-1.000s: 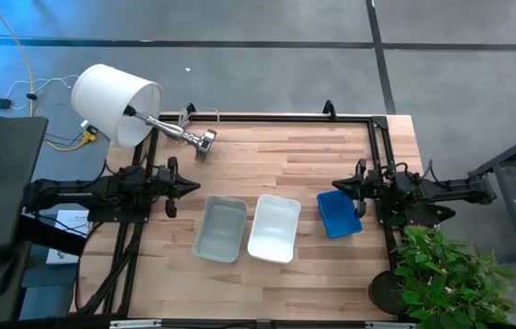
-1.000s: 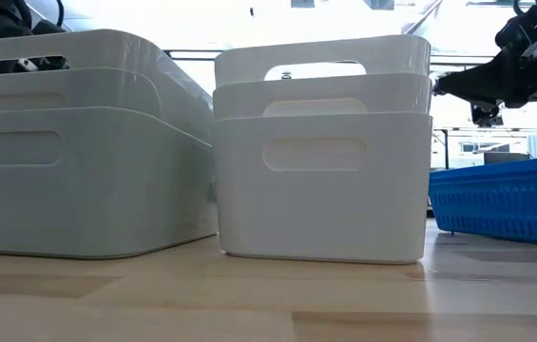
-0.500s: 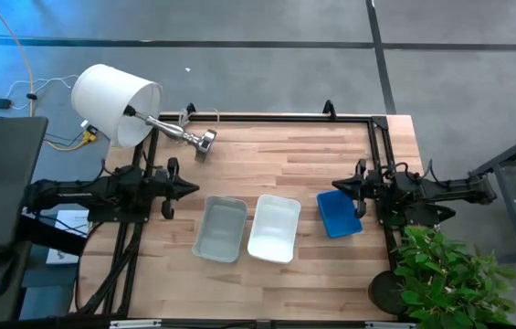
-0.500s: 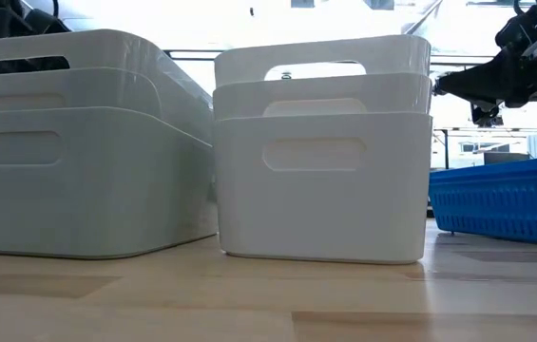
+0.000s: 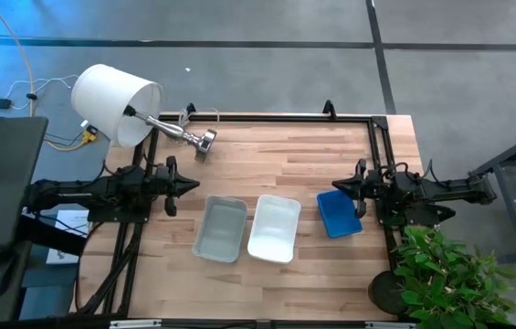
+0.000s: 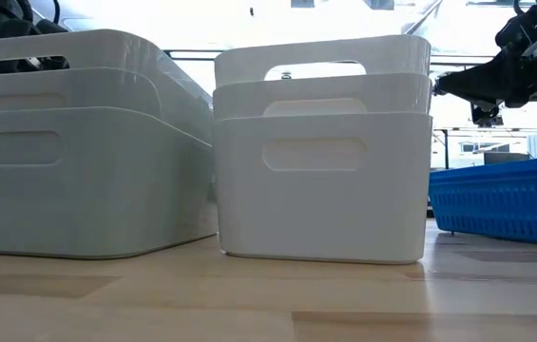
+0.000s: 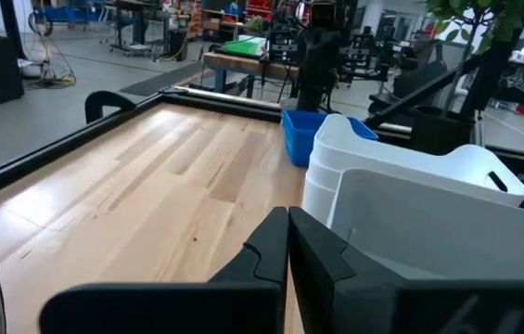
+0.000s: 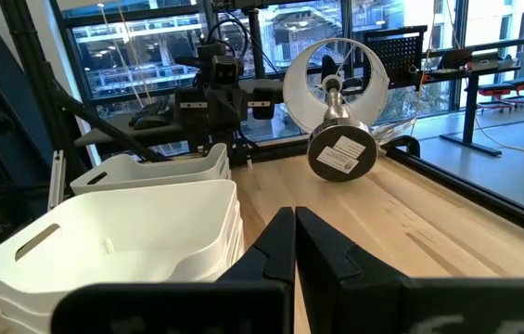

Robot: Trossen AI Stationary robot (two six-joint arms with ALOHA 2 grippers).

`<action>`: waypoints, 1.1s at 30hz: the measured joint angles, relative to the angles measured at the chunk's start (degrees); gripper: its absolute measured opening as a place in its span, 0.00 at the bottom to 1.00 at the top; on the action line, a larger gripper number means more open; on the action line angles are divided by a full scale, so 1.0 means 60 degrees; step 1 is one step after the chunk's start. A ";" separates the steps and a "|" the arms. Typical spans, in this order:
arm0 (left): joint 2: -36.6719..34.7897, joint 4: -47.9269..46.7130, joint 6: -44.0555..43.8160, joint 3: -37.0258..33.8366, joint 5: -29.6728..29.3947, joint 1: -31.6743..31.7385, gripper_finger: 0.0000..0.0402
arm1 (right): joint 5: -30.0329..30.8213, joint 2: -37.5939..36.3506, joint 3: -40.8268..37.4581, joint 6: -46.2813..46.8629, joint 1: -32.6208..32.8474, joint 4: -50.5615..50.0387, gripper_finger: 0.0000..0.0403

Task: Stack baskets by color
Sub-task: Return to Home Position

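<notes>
Little has shifted over the last second: the left claw point(image 5: 192, 185) sits where it was at 9 o'clock, and the right claw point(image 5: 338, 188) sits where it was at 3 o'clock. Both claws are pinched narrow with nothing between the fingers, as each wrist view shows. The sorting looks done. On the table point(image 5: 276, 155) the grey stack point(image 5: 220, 228) stands at about 7 o'clock from the middle, with the white stack point(image 5: 274, 228) just beside it at 6 o'clock. The blue stack point(image 5: 338, 214) is a little apart at 4 o'clock. From table height the grey and white piles each show three rims nested squarely. The blue pile sits lower, and I cannot count its layers from here, so three is only likely. A lamp point(image 5: 116, 103) lies tipped over at the 10 o'clock corner, well clear of the piles. I take the step in hand to be the retreat to rest. What is left is for both arms to pull straight out toward their bases. The right claw hangs above the blue pile's 1 o'clock corner, so it should stay high as it backs off so as not to nudge that pile.
</notes>
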 joint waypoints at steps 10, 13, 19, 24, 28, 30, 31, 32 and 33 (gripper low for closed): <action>-0.0651 0.0007 0.0000 0.0000 0.0002 -0.0384 0.00 | 0.0004 -0.0045 -0.0001 0.0000 0.0091 0.0010 0.00; -0.1247 0.0073 0.0000 0.0001 0.0004 -0.0553 0.00 | 0.0004 -0.0163 -0.0004 0.0000 0.0095 0.0004 0.00; -0.1216 0.0443 0.0000 0.0006 0.0005 -0.0615 0.00 | -0.0002 -0.0306 -0.0004 0.0000 0.0095 0.0011 0.00; -0.1214 0.0350 0.0000 0.0001 0.0040 -0.0785 0.00 | -0.0016 -0.0310 -0.0004 0.0000 0.0095 0.0011 0.00; -0.1214 0.0376 0.0000 0.0000 0.0064 -0.0898 0.00 | -0.0029 -0.0310 -0.0007 0.0000 0.0095 0.0011 0.00; -0.1210 0.0340 0.0000 0.0000 0.0069 -0.0929 0.00 | -0.0029 -0.0310 -0.0007 0.0000 0.0095 0.0011 0.00; -0.1214 0.0363 0.0000 0.0000 0.0073 -0.0926 0.00 | -0.0029 -0.0311 -0.0007 0.0000 0.0095 0.0011 0.00; -0.1214 0.0368 0.0000 0.0000 0.0073 -0.0925 0.00 | -0.0029 -0.0313 -0.0007 0.0000 0.0095 0.0011 0.00; -0.1214 0.0354 0.0000 0.0000 0.0072 -0.0925 0.00 | -0.0029 -0.0313 -0.0007 0.0000 0.0095 0.0011 0.00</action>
